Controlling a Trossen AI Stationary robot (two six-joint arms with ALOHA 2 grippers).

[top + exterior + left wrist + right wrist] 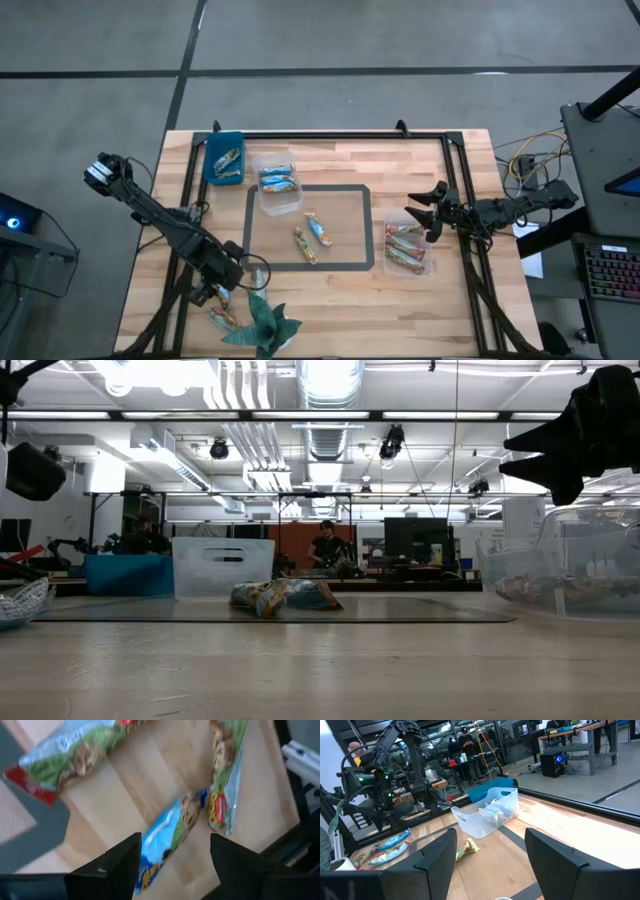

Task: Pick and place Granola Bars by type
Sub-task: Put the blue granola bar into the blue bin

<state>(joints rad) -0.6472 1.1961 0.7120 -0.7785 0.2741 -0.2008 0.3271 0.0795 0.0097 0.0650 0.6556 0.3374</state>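
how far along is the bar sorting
Partly done. Bars already lie in the middle tub, the right tub and the blue bin. The left gripper hovers open over a blue bar near the table's front left corner; the right gripper waits open. Two bars in the centre are left.

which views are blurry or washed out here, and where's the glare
Left wrist view: soft and blurred, the blue bar between the left tool fingers is smeared. Low view: ceiling lights blow out to white, the near tabletop is out of focus, and the right tool is a black silhouette. Right wrist view: bright glare along the table's far edge. High view: evenly lit.
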